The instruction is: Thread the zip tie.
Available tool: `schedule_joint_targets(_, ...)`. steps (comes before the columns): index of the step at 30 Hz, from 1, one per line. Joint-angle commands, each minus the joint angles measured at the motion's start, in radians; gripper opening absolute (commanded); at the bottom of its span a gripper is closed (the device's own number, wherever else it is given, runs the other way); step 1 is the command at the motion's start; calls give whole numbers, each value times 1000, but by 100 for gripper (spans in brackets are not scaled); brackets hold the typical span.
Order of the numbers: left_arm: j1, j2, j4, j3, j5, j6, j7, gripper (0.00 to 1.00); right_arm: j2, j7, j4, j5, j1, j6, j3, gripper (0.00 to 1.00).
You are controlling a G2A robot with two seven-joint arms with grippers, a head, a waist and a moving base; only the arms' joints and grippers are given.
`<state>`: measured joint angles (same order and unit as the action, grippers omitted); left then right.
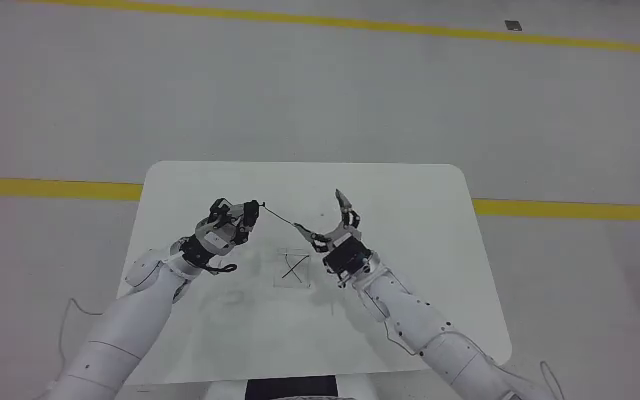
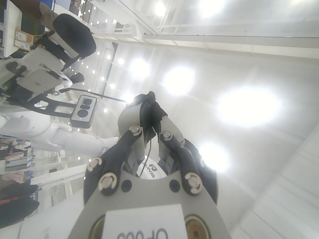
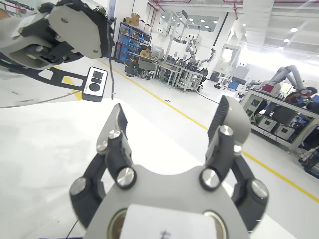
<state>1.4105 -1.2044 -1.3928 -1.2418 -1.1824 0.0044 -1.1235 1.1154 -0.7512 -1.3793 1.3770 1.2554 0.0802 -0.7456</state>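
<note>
Right gripper (image 3: 172,105) (image 1: 328,220), metal-grey with black ribbed pads, sits above the white, round-cornered worktop (image 1: 420,200) with its jaws spread wide and nothing between them. I see open air from one pad to the other in the right wrist view.

Facing it across a short gap is the left gripper (image 1: 252,210) (image 2: 149,101) (image 3: 106,24). Its jaws are pressed together on one end of the thin black plastic zip tie (image 3: 110,58) (image 1: 280,215). The strap runs out from the pinch in a nearly straight line towards the right gripper. From above, its free end lies close to the nearer of the spread jaws. I cannot tell whether it touches. The tie is held in the air above the worktop, not lying on it.

Both grippers are over the middle of the worktop, the left one tilted so that its wrist view looks up at the ceiling lights. On the surface, nearer the robot and between the two arms, is a faint square outline with a black cross (image 1: 293,266).
</note>
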Motion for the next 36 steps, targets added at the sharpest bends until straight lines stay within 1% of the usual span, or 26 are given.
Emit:
schedule_joint_targets(1,0,0,0,0,0,0,0,0,-4,-17,-4,-86,13,-88,-31,100)
schedule_joint_targets(3,0,0,0,0,0,0,0,0,-8,-21,-7,-147,24,-173,-56,100)
schedule_joint_targets(4,0,0,0,0,0,0,0,0,-11,-16,-6,-200,32,-240,-74,100)
schedule_joint_targets(6,0,0,0,0,0,0,0,0,-14,-12,-5,-264,39,-321,-99,100)
schedule_joint_targets(7,0,0,0,0,0,0,0,0,-15,0,-3,-318,46,-377,-114,100)
schedule_joint_targets(8,0,0,0,0,0,0,0,0,-16,11,-3,-344,48,-406,-124,100)
schedule_joint_targets(9,0,0,0,0,0,0,0,0,-16,19,-9,-386,54,-420,-128,100)
schedule_joint_targets(10,0,0,0,0,0,0,0,0,-15,29,-35,-458,63,-420,-118,100)
schedule_joint_targets(11,0,0,0,0,0,0,0,0,-16,34,-54,-503,64,-420,-110,100)
schedule_joint_targets(13,0,0,0,0,0,0,0,0,-22,36,-100,-583,65,-420,-80,100)
schedule_joint_targets(14,0,0,0,0,0,0,0,0,-23,35,-110,-603,66,-420,-74,100)
schedule_joint_targets(36,0,0,0,0,0,0,0,0,-23,35,-110,-603,66,-420,-74,100)
